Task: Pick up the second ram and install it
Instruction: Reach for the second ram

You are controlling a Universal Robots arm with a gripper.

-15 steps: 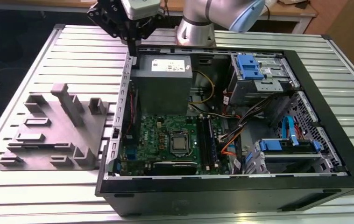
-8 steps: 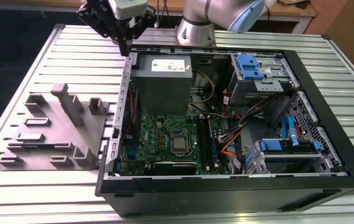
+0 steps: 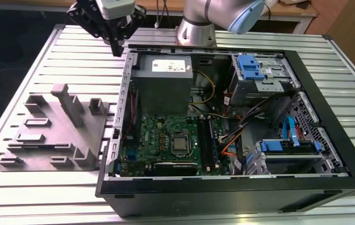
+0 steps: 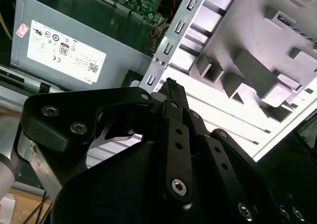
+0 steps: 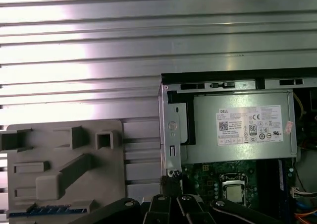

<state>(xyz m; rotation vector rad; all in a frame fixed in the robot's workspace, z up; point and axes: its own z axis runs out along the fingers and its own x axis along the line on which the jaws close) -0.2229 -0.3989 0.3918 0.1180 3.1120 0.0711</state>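
When checked in the exterior view, counts out as one grey-and-blue robot arm (image 3: 221, 16) reaching from the far table edge toward the exterior view's left, wrist turned down, with one black two-finger gripper (image 3: 116, 49) pointing straight down at the slatted aluminium table (image 3: 40, 51). Hangs just outside the far corner of the one open black computer tower case (image 3: 227, 199), beside its wall, above the slats. Fingers pressed together to a point, gripping nothing. To the exterior view's left of the case, one grey moulded plastic fixture (image 3: 52, 136), well apart from the gripper. Inside the case: one grey metal power supply box (image 3: 162, 86), one green motherboard (image 3: 165, 138), two blue-trimmed drive bays, one (image 3: 259, 70) at the far wall, the other (image 3: 287, 150) nearer the case's near wall.

Second wrist view: black finger links (image 4: 176, 135) lying close side by side, tips meeting over the case's bare steel edge, nothing clamped between. Power supply box (image 4: 74, 40) on one side of them, fixture (image 4: 257, 70) on the other.

First wrist view: gripper tip (image 5: 171, 183) over the same case corner. One second ram (image 5: 47, 210), a thin dark blue strip, standing on its long edge in the fixture (image 5: 64, 154), past the slanted ridge from the small square pockets, untouched and well apart from the fingers. One silver processor socket (image 5: 233, 192) on the motherboard (image 5: 208, 179), beside the power supply box (image 5: 208, 135).
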